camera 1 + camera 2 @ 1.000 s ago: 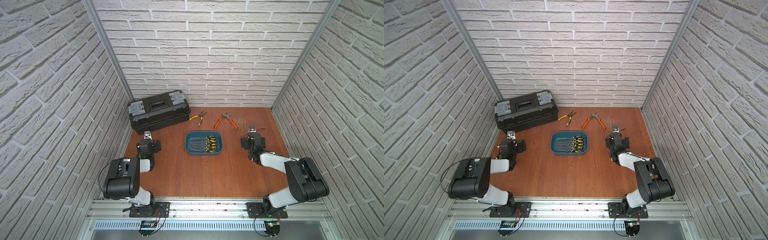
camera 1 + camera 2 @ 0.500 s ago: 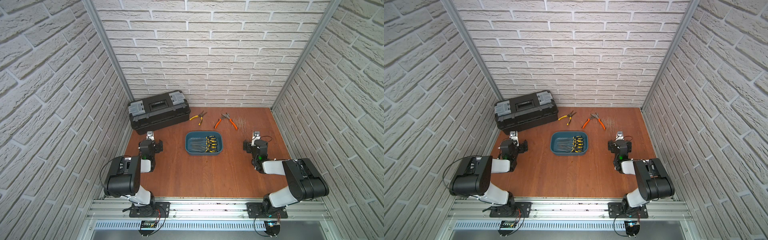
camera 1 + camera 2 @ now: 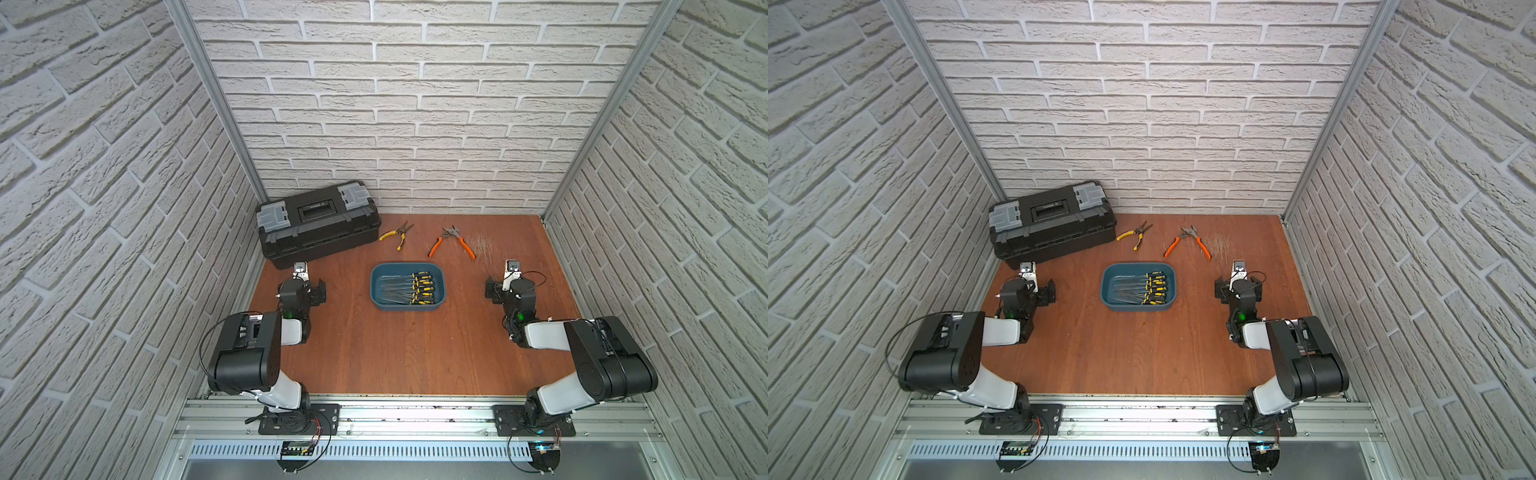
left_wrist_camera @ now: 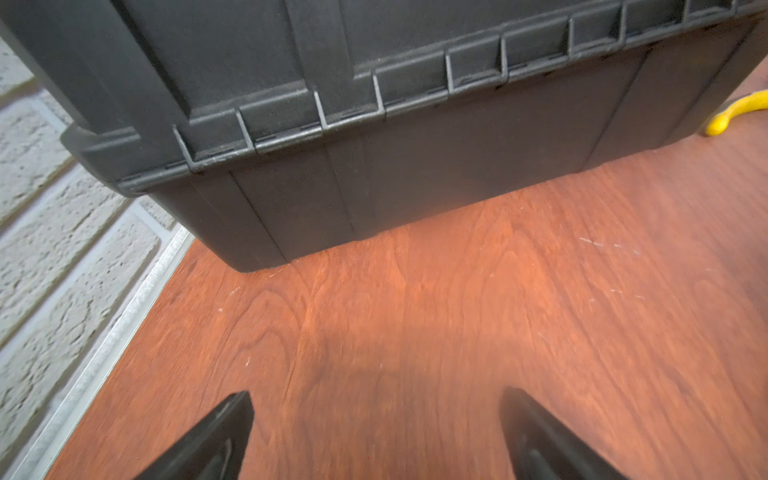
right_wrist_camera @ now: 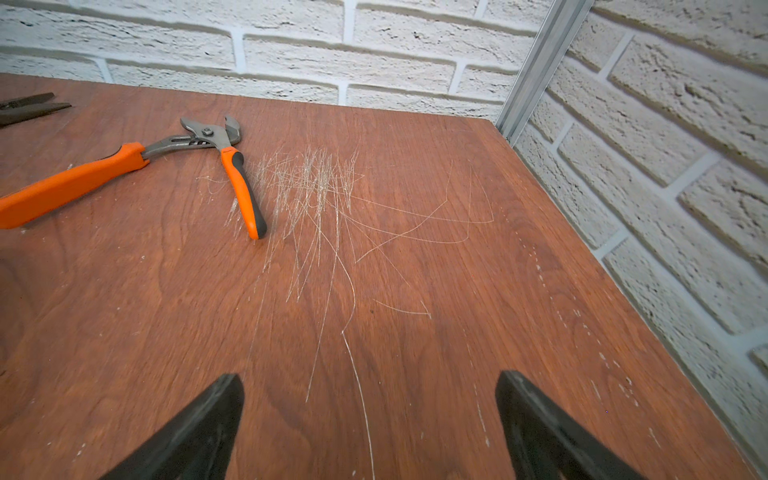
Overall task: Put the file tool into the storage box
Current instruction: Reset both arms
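The storage box point(image 3: 407, 308) is a shallow teal tub in the middle of the wooden table, seen in both top views point(image 3: 1139, 308). Several file tools point(image 3: 420, 286) with yellow-and-black handles lie side by side inside it point(image 3: 1153, 286). My left gripper point(image 3: 305, 286) hovers low to the left of the tub, facing the black toolbox. In the left wrist view it point(image 4: 376, 399) is open over bare wood. My right gripper point(image 3: 509, 286) is low to the right of the tub. It point(image 5: 370, 380) is open over scratched wood, holding nothing.
A black toolbox point(image 3: 318, 224) with grey latches stands at the back left, close in front of the left gripper point(image 4: 374, 124). Yellow pliers point(image 3: 397, 235) and orange pliers point(image 3: 453, 241) lie behind the tub point(image 5: 124, 174). Brick walls close three sides.
The right gripper has drawn back a little toward the near right, away from the pliers. The left gripper has shifted slightly to the right. Both stay open and empty.
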Robot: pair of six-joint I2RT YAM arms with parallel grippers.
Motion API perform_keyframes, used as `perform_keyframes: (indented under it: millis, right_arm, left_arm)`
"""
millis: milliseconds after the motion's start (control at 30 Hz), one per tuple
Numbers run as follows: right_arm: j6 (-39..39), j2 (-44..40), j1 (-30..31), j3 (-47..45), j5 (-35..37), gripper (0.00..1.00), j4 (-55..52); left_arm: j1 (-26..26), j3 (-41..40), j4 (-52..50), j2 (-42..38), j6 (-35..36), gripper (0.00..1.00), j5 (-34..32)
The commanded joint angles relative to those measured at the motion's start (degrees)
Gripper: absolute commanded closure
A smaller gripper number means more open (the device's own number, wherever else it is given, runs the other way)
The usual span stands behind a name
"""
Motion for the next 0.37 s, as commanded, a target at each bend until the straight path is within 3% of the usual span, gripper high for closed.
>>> perform_keyframes:
  millis: [0, 333]
  right_arm:
    - [-0.36, -0.36, -0.35, 0.03, -0.47, 0.01, 2.70]
    - [-0.36, -0.43, -0.28, 0.04, -0.63, 0.01, 2.58]
  left_arm:
    - [0.32, 0.90, 2.82, -0.05, 0.51, 0.02, 0.51]
    - [0.27, 0.93, 2.74, -0.11, 0.49, 0.02, 0.52]
